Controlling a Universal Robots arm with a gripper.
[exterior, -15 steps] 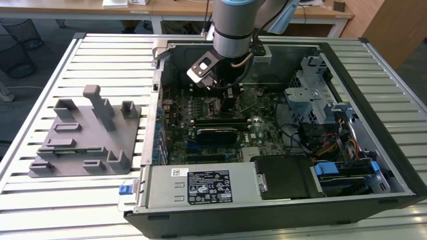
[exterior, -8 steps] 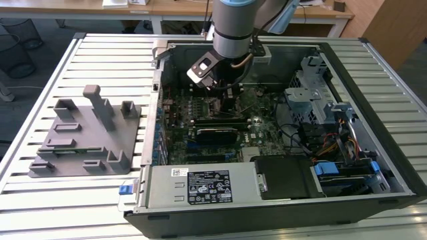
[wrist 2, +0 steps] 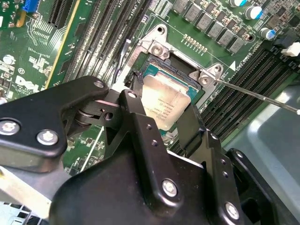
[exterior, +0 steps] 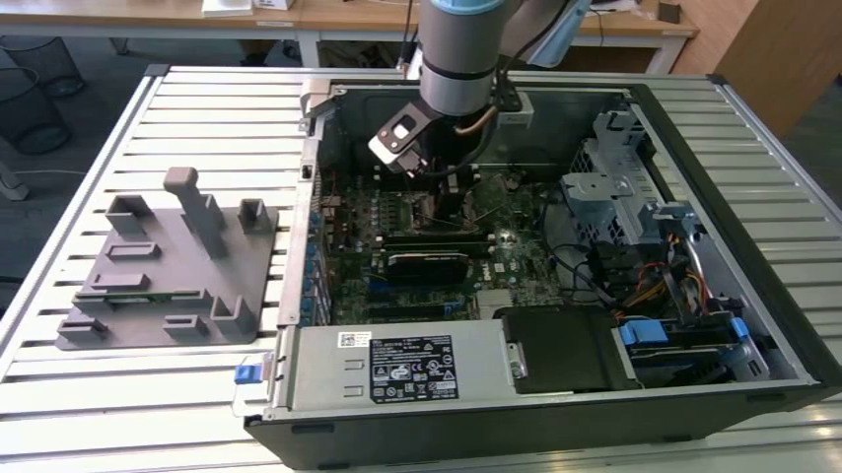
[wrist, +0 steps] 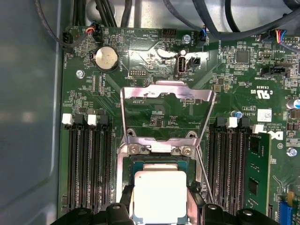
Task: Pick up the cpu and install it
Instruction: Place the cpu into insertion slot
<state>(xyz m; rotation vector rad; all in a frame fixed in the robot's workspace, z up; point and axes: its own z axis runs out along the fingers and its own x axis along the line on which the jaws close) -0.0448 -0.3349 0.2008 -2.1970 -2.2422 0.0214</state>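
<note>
The cpu (wrist: 159, 194) (wrist 2: 165, 102) is a silvery square chip lying flat over the open motherboard socket (wrist: 125, 165), level with its frame. My gripper (wrist: 159, 208) (wrist 2: 164, 115) reaches down into the computer case (exterior: 310, 177) and its black fingers (wrist 2: 136, 110) press against two opposite edges of the chip. In the exterior view the gripper (exterior: 441, 187) stands over the middle of the board. The socket's metal load plate (wrist: 166, 112) stands swung open. Its thin lever (wrist 2: 262, 96) sticks out to one side. Whether the chip rests fully in the socket I cannot tell.
Black memory slots (wrist: 86, 164) flank the socket, and a memory stick (wrist: 258, 173) sits in one. A grey parts holder (exterior: 172, 266) lies on the slatted table at the exterior view's left. The power supply (exterior: 394, 365) and drive cage (exterior: 618, 187) crowd the case.
</note>
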